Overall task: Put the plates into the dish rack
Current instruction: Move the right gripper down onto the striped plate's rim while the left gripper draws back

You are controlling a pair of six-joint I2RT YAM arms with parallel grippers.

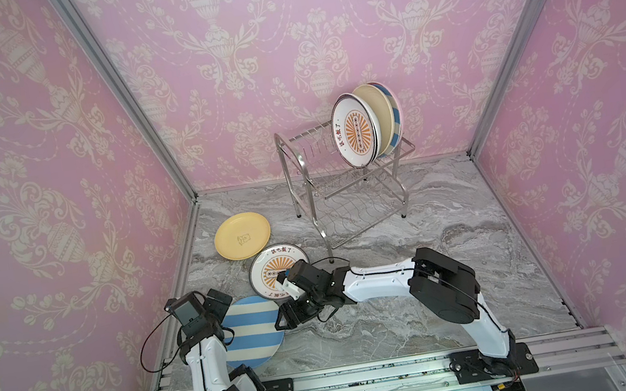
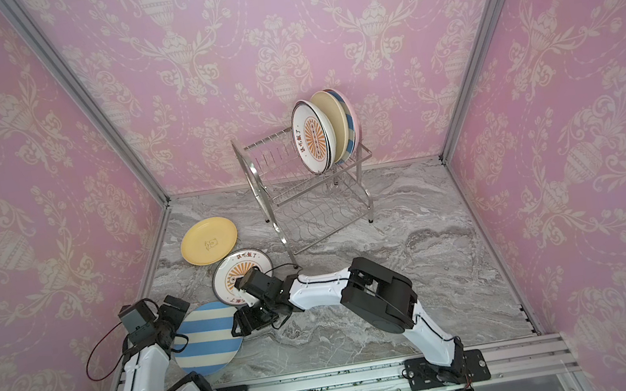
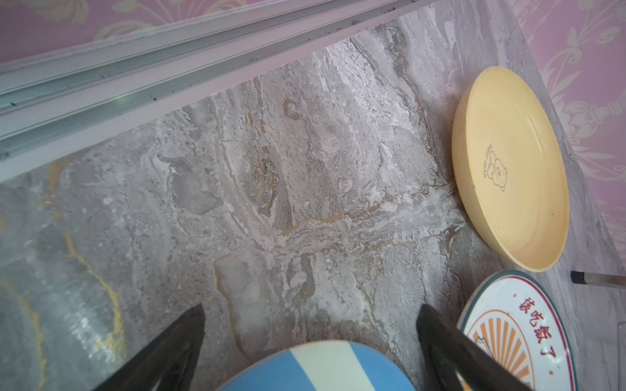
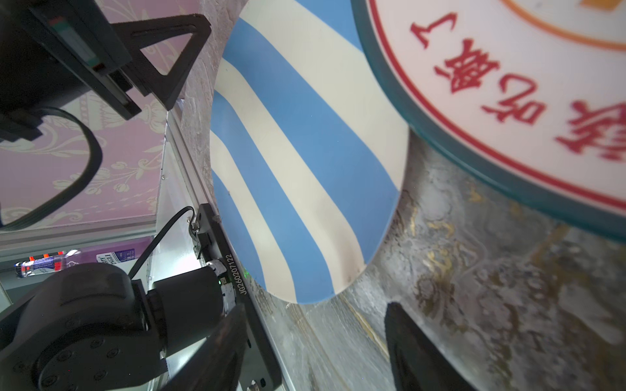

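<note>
Your right arm bends across to the left, with the right gripper (image 1: pixel 279 318) low at the striped plate's (image 1: pixel 252 331) right rim, jaws apart and empty. The left gripper (image 3: pixel 310 311) straddles its far-left rim, jaws also apart. A sunburst plate (image 1: pixel 267 268) crowds the far edge, and bare table (image 1: pixel 405 317) lies to the right. The dish rack (image 1: pixel 344 187) stands far, with racked plates (image 1: pixel 354 131) upright at the right end of its top shelf.
</note>
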